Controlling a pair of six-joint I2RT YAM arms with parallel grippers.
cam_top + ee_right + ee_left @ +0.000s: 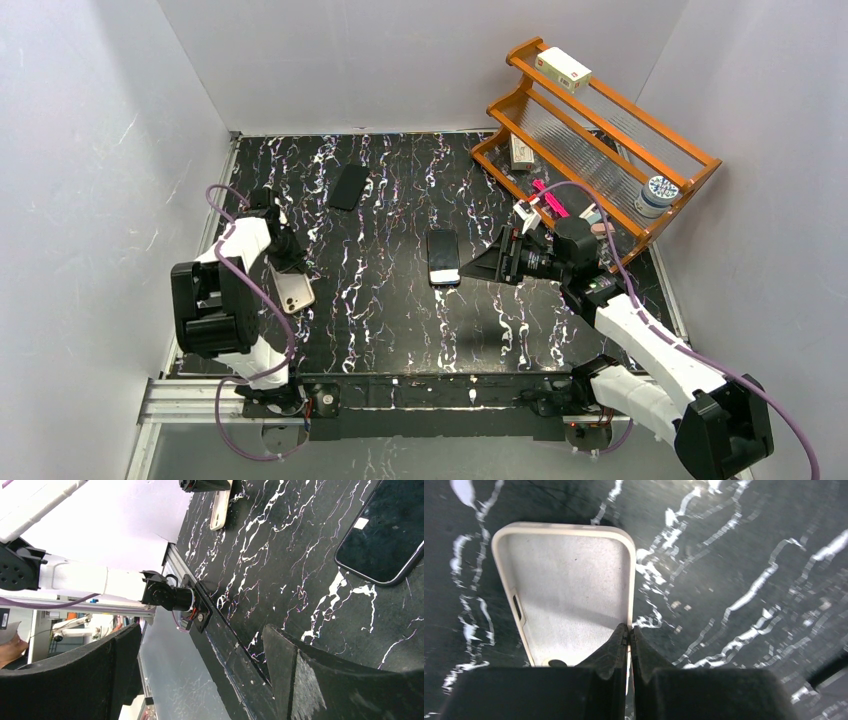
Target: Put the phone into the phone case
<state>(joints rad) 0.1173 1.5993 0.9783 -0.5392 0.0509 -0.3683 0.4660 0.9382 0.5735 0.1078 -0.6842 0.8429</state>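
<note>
Two arms share this. The left gripper pinches the edge of the pale cream phone case, far left. The right gripper, fingers spread, sits beside the flat black phone, mid-table. Next, probably, it should grab the phone.

looking down on a black tabletop streaked with white veins. seeing it boxed in by plain white walls at the left, back and right, all evenly lit. picking out an orange wooden rack in the far right corner, carrying a small box up top and a jar lower down. catching an aluminium rail along the near edge.
</note>
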